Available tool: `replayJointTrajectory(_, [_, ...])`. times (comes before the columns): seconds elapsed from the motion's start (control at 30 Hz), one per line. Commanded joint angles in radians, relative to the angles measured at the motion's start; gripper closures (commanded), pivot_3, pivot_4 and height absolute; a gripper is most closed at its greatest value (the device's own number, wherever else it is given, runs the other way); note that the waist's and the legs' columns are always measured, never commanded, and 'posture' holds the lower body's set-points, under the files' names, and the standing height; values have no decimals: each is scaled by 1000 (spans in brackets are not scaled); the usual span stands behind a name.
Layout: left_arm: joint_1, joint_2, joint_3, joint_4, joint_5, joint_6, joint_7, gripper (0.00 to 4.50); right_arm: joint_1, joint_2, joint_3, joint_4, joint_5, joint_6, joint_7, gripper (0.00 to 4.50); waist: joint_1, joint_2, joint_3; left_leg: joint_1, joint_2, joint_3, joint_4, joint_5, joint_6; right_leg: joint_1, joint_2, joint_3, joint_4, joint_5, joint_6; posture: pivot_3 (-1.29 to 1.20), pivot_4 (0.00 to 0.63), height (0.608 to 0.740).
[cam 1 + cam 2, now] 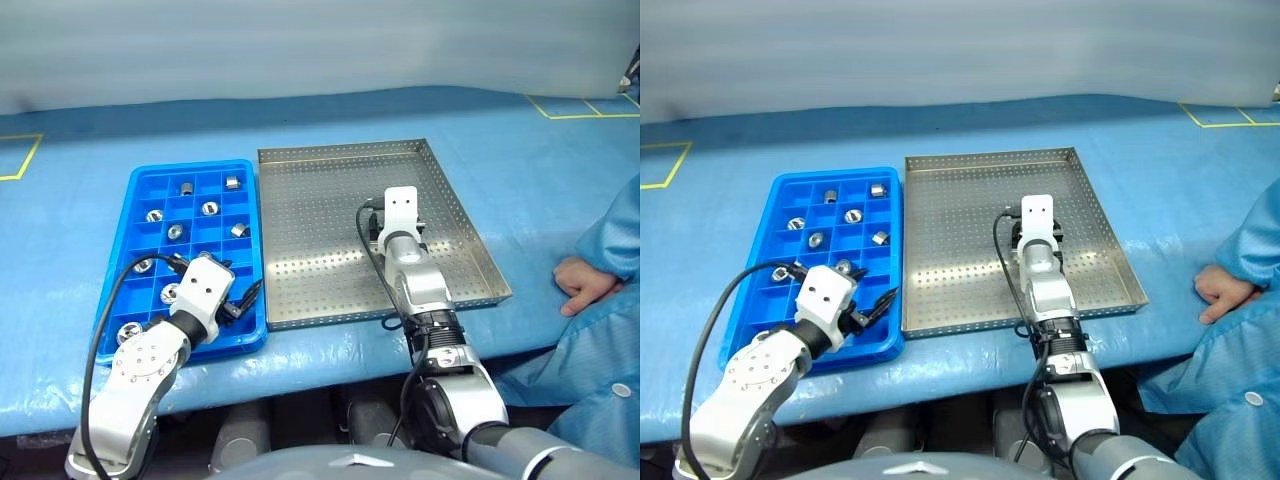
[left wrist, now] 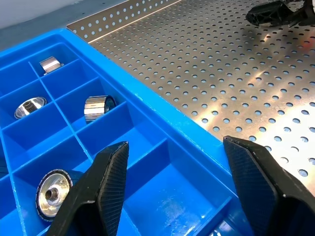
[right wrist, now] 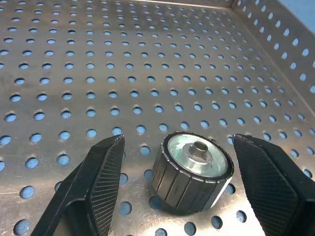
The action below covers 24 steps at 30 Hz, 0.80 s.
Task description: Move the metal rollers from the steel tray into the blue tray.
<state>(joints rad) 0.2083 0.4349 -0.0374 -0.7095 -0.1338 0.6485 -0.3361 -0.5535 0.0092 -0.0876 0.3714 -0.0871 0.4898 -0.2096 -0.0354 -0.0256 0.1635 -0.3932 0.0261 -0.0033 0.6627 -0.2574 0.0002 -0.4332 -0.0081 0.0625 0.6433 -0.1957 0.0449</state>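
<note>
One metal roller (image 3: 192,171) lies on the steel tray (image 1: 300,210), right of centre in the head views, between the right end effector (image 3: 179,182)'s wide-spread fingers, untouched and seemingly lined up for grasping. Other rollers fill the blue tray (image 1: 140,190) at left. The left end effector (image 2: 174,187) hovers wide and empty over a vacant compartment.

The right arm's white wrist covers its gripper and part of the steel tray (image 1: 330,170) (floor beneath unseen); person's sleeve (image 1: 615,240) cut off.
</note>
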Motion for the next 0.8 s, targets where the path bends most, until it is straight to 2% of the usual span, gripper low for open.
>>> replayJointTrajectory(0.03, [1,7,14,-44,7,-5,5,1168,-19,7,-22,-7,25,-17,-11,1194,0,0,0,0,0,0,0,0,0,0,0,0,0,0,0,75,150,740])
replayJointTrajectory(0.1, [0,7,17,-44,6,-4,7,1168,-19,8,-21,-9,29,-16,-12,1650,0,0,0,0,0,0,0,0,0,0,0,0,0,0,0,75,150,740])
replayJointTrajectory(0.2, [1,9,25,-43,7,-4,10,1168,-19,12,-14,-16,33,-15,-6,2629,-1,0,0,0,0,0,0,0,0,0,0,0,0,0,0,74,150,740])
replayJointTrajectory(0.43, [24,7,101,-59,-7,9,19,1168,-6,15,48,-83,46,-61,99,2629,-2,0,0,0,0,0,0,0,0,-1,0,0,0,0,0,86,150,740])
replayJointTrajectory(0.57, [21,-29,253,-125,-106,31,15,1168,17,18,162,-285,178,-13,386,2629,-1,0,0,-2,1,0,-1,0,0,-3,0,0,0,1,1,89,150,740])
replayJointTrajectory(0.67, [34,0,346,-148,-120,77,11,1168,38,1,277,-475,322,130,602,2629,-1,1,0,-3,2,-1,-1,0,0,-4,1,0,1,2,3,94,150,740])
replayJointTrajectory(0.8, [57,48,411,-153,-110,150,16,1168,46,-21,429,-629,418,274,732,2629,7,0,0,-2,3,-3,-3,0,0,-4,2,-4,1,1,1,95,150,740])
